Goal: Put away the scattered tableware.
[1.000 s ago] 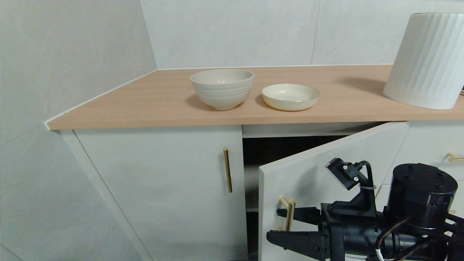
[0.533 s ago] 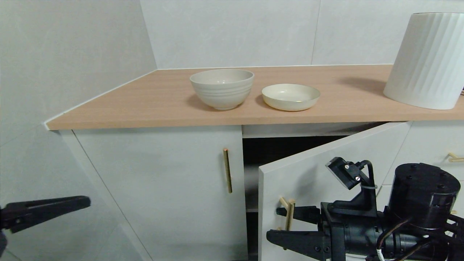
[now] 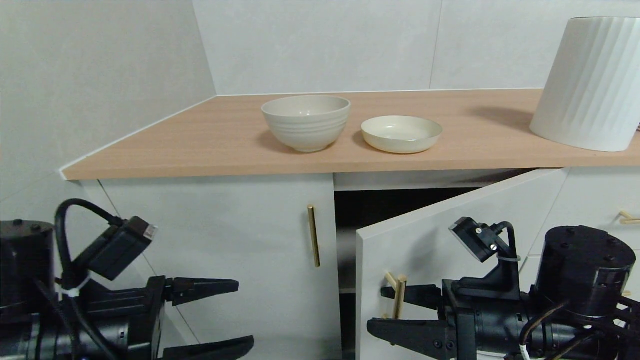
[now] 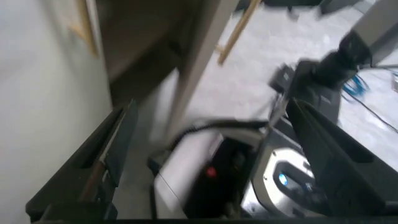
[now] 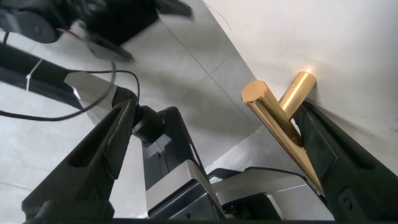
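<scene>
I count one deep beige ribbed bowl (image 3: pixel 306 121), one shallow cream dish (image 3: pixel 401 133), one white fluted conical shade (image 3: pixel 590 82), and three brass bar handles (image 3: pixel 313 235) (image 3: pixel 398 296) (image 3: pixel 627 216).

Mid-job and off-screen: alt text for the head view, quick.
A bowl and a shallow dish sit on the wooden counter above a partly open cabinet door. The right gripper, open, straddles that door's brass handle; the left gripper hangs open before the closed door.
</scene>
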`<state>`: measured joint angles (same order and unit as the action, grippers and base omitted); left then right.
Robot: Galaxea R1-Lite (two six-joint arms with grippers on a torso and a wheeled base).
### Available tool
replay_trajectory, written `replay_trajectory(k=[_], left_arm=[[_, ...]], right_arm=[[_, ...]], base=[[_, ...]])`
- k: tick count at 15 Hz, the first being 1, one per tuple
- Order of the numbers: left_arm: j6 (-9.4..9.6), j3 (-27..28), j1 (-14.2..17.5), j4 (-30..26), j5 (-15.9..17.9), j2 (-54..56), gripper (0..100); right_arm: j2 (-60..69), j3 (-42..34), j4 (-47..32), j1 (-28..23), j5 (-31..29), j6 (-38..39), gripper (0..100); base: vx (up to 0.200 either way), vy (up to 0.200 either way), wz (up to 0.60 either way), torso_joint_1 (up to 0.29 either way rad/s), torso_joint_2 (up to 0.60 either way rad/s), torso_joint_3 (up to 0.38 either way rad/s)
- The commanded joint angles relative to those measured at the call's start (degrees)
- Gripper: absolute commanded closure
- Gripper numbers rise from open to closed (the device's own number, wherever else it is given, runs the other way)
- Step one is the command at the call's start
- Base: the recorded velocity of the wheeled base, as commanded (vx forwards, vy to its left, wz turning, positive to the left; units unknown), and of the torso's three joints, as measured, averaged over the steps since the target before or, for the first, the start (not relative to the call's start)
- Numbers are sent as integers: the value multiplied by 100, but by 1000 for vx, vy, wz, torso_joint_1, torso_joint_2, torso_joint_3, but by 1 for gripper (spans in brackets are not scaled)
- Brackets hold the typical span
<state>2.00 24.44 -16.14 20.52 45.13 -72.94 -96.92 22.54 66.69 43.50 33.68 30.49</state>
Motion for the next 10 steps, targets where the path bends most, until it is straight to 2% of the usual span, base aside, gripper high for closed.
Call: replay_trajectory(k=[1,6,7,10], left_arm=[[2,-62,-117,23,-4,-485,0],[2,-71,-161,23,-13,-537,0],[2,-62,-188,23,-13,-564,100],[-24,-27,-205,23,-13,-643,100]], right_arm=[[-38,-4,-7,1,-2,1,0],[-38,-39,-7,10,7,1,0],[-38,-39,-7,10,7,1,0],[-38,-39,-7,1,7,1,0]], base=[[0,0,0,0,0,0],[0,0,0,0,0,0],[0,0,0,0,0,0],[0,0,0,0,0,0]])
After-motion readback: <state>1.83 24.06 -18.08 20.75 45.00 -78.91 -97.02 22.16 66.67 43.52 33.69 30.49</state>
